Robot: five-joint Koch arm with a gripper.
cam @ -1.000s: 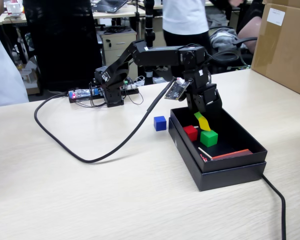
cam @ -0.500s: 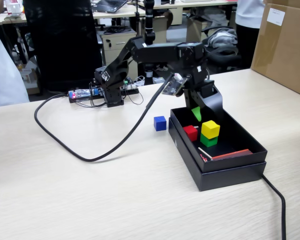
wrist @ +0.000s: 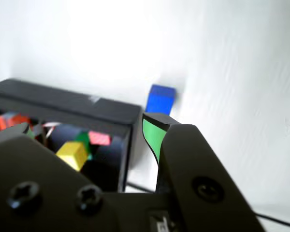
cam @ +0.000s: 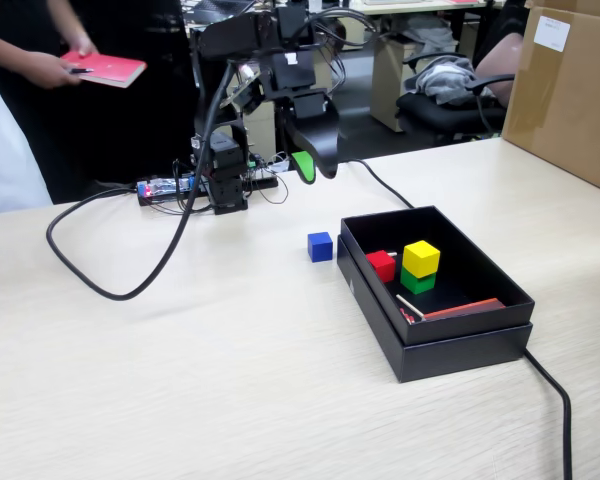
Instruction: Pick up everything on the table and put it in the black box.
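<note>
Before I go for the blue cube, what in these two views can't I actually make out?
- End effector: open or shut is unclear in both views; the wrist view shows only one green-padded tip clearly.
- Black box contents: the wrist view is blurred, and the end effector body covers its lower part.
- Flat red item in the box, fixed view: too small to identify.
- Blue cube: blurred in wrist view.

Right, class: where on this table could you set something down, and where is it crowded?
Bare table in front of the cable, left of the black box. Crowded: inside the box, beside the blue cube, around the arm's base.
</note>
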